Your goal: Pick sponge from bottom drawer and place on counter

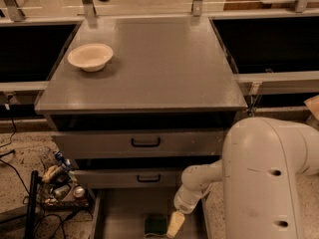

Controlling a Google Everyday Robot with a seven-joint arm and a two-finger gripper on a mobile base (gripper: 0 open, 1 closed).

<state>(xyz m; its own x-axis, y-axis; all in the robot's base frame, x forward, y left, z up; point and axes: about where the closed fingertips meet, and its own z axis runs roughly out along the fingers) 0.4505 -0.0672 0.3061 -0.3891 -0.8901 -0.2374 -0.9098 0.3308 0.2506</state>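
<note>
The bottom drawer is seen pulled out, with its left wall and plain grey floor exposed. Open floor is left in the drawer's left half, while its right side is covered by the white arm. The sponge is found on the drawer's floor, near the middle, with the dark green face turned upward. Its near edge is just visible above the lower border of the view, and its long axis cannot be told. Inside the drawer, just right of the sponge, the gripper is held tip-down. It is released, but whether the sponge is touched cannot be told.

Directly above the bottom drawer, two upper drawers with black handles are pushed shut. Above these the counter is spread, matte grey and flat, and a cream bowl is carried on it above and left of the drawer. Left of the drawer, a clutter of small things and cables is set on speckled floor.
</note>
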